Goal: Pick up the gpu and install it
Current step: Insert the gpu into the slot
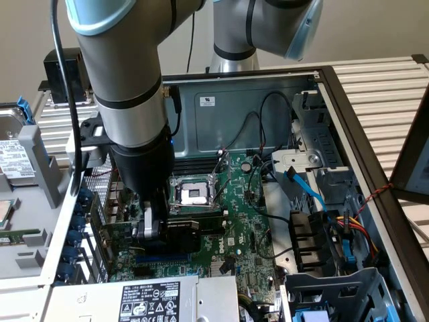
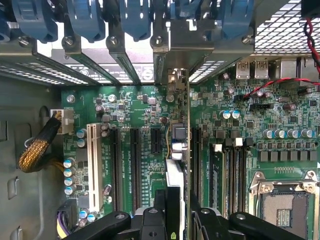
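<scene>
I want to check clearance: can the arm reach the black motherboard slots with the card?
Likely yes. The tool, shut on the card, hangs low over the motherboard, and no cable crosses the black slots; the braided cable lies aside.

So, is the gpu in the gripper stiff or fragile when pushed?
Probably stiff: the gpu stands straight on edge, held by the gripper, with no sag. Likely fragile if pushed sideways: it is a thin card above the motherboard. Its bare board suggests little weight.
</scene>
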Controlling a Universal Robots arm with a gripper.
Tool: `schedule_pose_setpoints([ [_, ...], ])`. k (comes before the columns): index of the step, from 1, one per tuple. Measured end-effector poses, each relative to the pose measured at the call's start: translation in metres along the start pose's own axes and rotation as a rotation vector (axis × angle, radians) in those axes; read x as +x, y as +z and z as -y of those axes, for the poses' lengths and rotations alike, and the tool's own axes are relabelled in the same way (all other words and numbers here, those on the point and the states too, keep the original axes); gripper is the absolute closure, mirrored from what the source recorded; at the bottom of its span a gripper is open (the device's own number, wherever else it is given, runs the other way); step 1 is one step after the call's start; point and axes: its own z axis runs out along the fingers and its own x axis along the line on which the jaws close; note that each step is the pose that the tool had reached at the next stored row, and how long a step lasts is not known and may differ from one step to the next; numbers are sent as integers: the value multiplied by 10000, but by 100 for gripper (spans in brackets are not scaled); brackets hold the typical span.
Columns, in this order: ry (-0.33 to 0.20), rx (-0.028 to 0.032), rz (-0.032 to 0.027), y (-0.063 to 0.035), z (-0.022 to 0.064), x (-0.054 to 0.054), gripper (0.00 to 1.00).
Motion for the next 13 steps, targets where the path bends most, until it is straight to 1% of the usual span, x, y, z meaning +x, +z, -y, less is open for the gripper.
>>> schedule_pose_setpoints([
  [9, -2, 1, -33, 5, -1, -5, 73],
  [13, -2, 1, -33, 5, -1, -5, 73],
])
